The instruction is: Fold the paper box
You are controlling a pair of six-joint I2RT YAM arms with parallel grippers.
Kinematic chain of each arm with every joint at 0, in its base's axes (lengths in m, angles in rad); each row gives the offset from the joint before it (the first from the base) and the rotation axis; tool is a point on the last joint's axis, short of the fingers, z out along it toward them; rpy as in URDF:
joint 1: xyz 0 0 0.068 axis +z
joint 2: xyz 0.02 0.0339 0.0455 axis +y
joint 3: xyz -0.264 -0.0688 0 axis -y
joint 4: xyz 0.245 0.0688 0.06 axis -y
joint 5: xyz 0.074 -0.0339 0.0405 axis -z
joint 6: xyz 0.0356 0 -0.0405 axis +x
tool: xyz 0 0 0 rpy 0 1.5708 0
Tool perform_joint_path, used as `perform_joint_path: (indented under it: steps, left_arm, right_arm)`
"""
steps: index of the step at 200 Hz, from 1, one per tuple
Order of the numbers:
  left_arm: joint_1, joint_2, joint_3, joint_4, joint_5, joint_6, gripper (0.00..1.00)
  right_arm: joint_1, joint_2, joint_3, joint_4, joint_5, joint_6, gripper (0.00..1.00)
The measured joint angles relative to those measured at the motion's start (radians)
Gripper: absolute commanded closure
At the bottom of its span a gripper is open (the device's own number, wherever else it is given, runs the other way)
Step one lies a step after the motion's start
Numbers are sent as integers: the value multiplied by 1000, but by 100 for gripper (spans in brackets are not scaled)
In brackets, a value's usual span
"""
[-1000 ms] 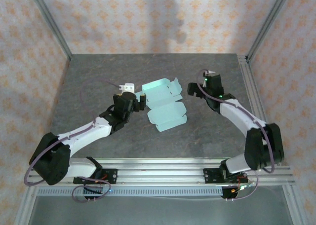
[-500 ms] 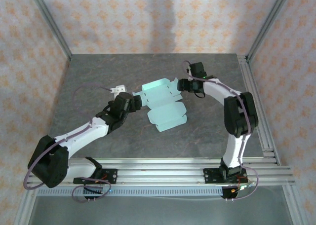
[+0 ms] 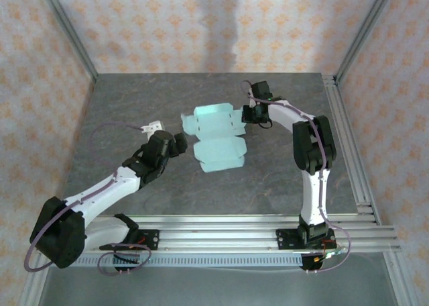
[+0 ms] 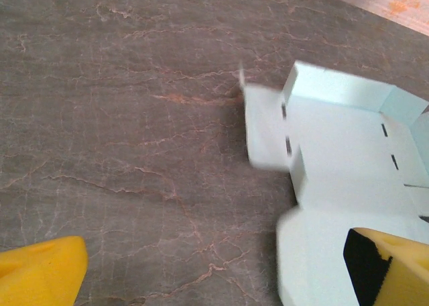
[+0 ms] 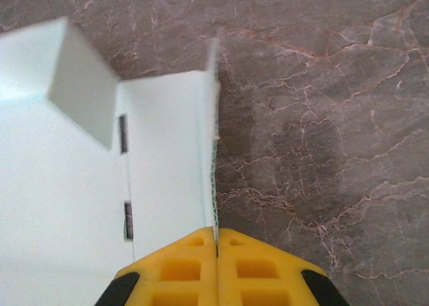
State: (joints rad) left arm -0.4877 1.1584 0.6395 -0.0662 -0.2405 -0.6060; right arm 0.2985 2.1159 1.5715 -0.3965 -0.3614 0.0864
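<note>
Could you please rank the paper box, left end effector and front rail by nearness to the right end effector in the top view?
1. Paper box, gripped by the right end effector.
2. Left end effector, left of the box.
3. Front rail, near edge.

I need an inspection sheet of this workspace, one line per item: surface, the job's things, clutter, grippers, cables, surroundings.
Surface: dark grey, marble-patterned table, flat and bare around the work.
Job's things: pale mint-green die-cut card paper box, partly folded, some flaps standing up, in the middle of the table.
Clutter: nothing seen.
Grippers: left gripper open, at the box's left side; right gripper shut on an upright edge flap of the box.
Cables: thin purple cables looped along the arms, apart from the box.
Surroundings: cream walls with orange pattern; aluminium frame posts.
</note>
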Motion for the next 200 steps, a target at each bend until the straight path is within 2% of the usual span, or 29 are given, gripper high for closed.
perform_joint_path:
  steps: [40, 84, 89, 97, 109, 117, 127, 134, 162, 183, 200]
  left_arm:
    - [0, 0, 0, 0, 21, -8, 0]
    - [0, 17, 22, -3, 47, -28, 0]
    - [0, 21, 28, -3, 51, -31, 0]
    - [0, 27, 37, -4, 54, -34, 0]
    - [0, 32, 45, -5, 60, -34, 0]
    - [0, 34, 48, -5, 66, -34, 0]
    - [0, 36, 49, -6, 73, -34, 0]
    - [0, 38, 49, -6, 77, -34, 0]
    - [0, 38, 49, -13, 84, -32, 0]
    - [0, 38, 49, -12, 106, -20, 0]
    - [0, 38, 49, -9, 134, 3, 0]
  right_arm:
    - [-1, -126, -204, 137, 116, 131, 100]
    - [11, -319, -544, 409, 346, 488, 100]
    - [18, -334, -580, 436, 374, 525, 95]
    - [31, -349, -621, 463, 409, 572, 82]
    - [53, -364, -667, 502, 445, 614, 51]
    - [65, -375, -691, 523, 459, 626, 37]
    - [76, -395, -718, 550, 474, 619, 25]
    - [78, -415, -733, 560, 485, 597, 21]
    - [45, -511, -747, 563, 477, 414, 20]
    - [-30, -540, -678, 499, 349, 215, 19]
    - [-81, -497, -537, 377, 234, 29, 18]
